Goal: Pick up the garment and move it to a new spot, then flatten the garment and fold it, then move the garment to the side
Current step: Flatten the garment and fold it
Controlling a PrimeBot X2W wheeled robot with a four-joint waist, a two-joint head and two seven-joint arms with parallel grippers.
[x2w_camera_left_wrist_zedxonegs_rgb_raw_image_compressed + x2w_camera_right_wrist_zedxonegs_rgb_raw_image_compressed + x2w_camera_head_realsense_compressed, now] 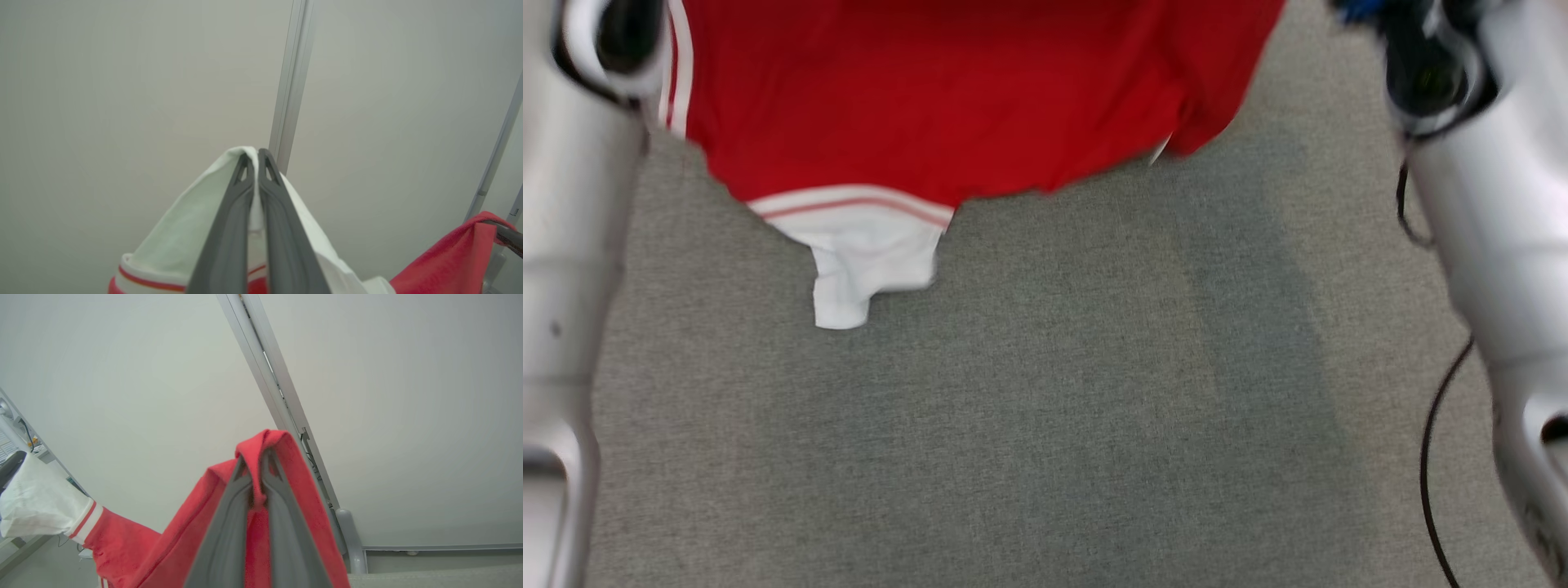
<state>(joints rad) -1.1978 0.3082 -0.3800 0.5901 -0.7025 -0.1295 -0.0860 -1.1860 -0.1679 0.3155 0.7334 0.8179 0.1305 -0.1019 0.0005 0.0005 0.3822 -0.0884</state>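
The garment is a red shirt with white sleeves and red-and-white stripe trim. It hangs in the air across the top of the head view, one white sleeve dangling below it. My left gripper is shut on white sleeve cloth, which drapes over both fingers. My right gripper is shut on a fold of the red cloth. In the right wrist view the shirt stretches left to the white sleeve. Both pale forearms frame the head view's sides.
A grey carpeted surface spreads beneath the hanging shirt. A black cable runs beside my right forearm. Pale wall panels with an aluminium post stand behind the grippers.
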